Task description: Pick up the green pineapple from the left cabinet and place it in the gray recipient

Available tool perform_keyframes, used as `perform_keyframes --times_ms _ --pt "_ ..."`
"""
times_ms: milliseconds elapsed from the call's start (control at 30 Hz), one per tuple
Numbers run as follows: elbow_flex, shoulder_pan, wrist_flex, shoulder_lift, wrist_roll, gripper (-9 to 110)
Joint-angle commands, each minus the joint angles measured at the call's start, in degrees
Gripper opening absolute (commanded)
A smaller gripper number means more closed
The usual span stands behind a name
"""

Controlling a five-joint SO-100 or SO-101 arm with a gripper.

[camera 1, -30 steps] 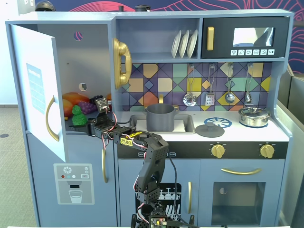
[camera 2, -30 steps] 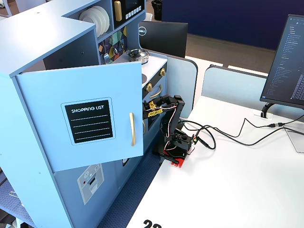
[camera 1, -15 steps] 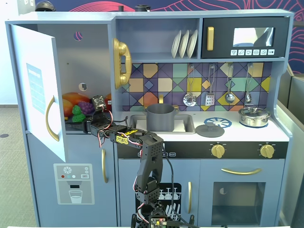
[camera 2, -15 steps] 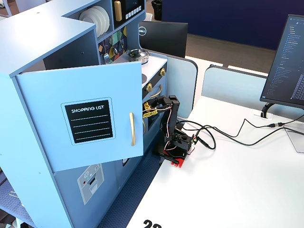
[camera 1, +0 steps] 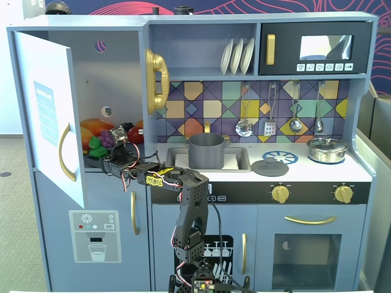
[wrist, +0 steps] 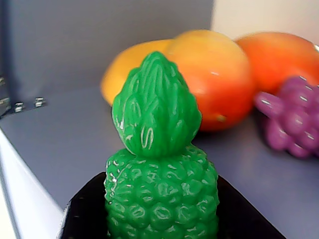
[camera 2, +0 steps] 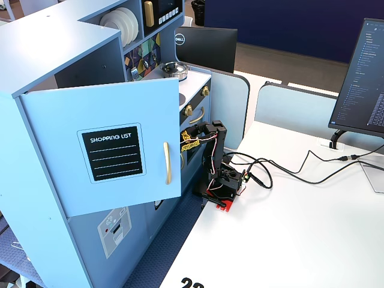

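Inside the left cabinet (camera 1: 91, 79), the tall blue-gray toy-kitchen compartment whose white door hangs swung open, the small bright-green plastic pineapple (wrist: 159, 174) stands upright on the shelf, directly in front of the black two-finger gripper (camera 1: 101, 155) and apparently between its fingers. In the wrist view the fruit fills the centre, its long axis vertical, leafy tuft on top and bumpy oval body below, with black gripper parts flanking the base on both sides. The fingers look closed in around the body, yet the contact itself is hidden at the frame's lower edge, so I cannot tell whether they are clamped on it or merely straddling it. The moulded skin is glossy and knobbly, hard plastic that should give the fingers some purchase. Just behind sit two smooth, rounded orange-yellow plastic fruits (wrist: 209, 74), and to the right in the wrist view a purple plastic grape bunch (wrist: 294, 117), both near enough to be nudged. Well apart to the right in a fixed view, the matte dark-gray cylindrical pot (camera 1: 206, 151) waits in the sink, so the coming move is probably a withdrawal out of the shelf and rightward.
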Motion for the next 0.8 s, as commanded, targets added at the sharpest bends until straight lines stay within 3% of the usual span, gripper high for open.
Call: perform_keyframes --times_ms 0,500,767 --pt "-1.4 -1.5 3.7 8.5 -3.8 0" --pt "1.6 2.7 46.8 52.4 -3.4 0" --pt "0.4 15.6 56.1 62.9 -1.3 0"
